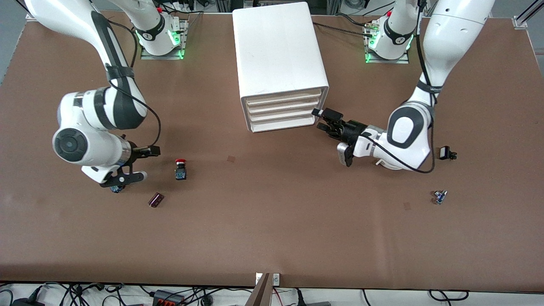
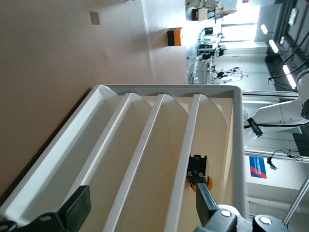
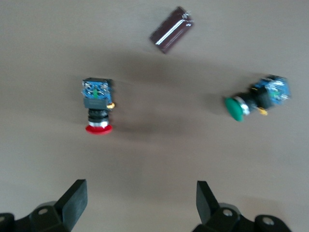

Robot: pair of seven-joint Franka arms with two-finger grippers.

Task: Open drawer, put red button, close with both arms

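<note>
the cabinet (image 1: pixel 280 63) serves as the landmark. nearest the front camera, and toward the right arm's end of the table from the cabinet, lie a small dark maroon component (image 1: pixel 156 199) and the green-capped button (image 3: pixel 258 98), which in the front view is almost wholly hidden under the right gripper (image 1: pixel 127 168). the red button (image 1: pixel 180 168) lies on its side on the bare table just beside them, a little closer to the cabinet, touching nothing. the right gripper hangs over the table by these parts, its fingers (image 3: pixel 73 199) spread wide and holding nothing. toward the left arm's end, two small parts (image 1: pixel 440 196) (image 1: pixel 446 153) are too small to make out. the left gripper (image 1: pixel 329 121) is at the cabinet's front corner, level with the middle and upper drawers; its fingers (image 2: pixel 77 208) are spread wide, one in front of the top drawer and the other lower down, clamping nothing, and whether either touches the plastic cannot be told. all four drawers look pushed in, the drawer (image 1: pixel 282 123) at the bottom among them. an orange piece (image 2: pixel 202 181) by one fingertip is partly hidden.
</note>
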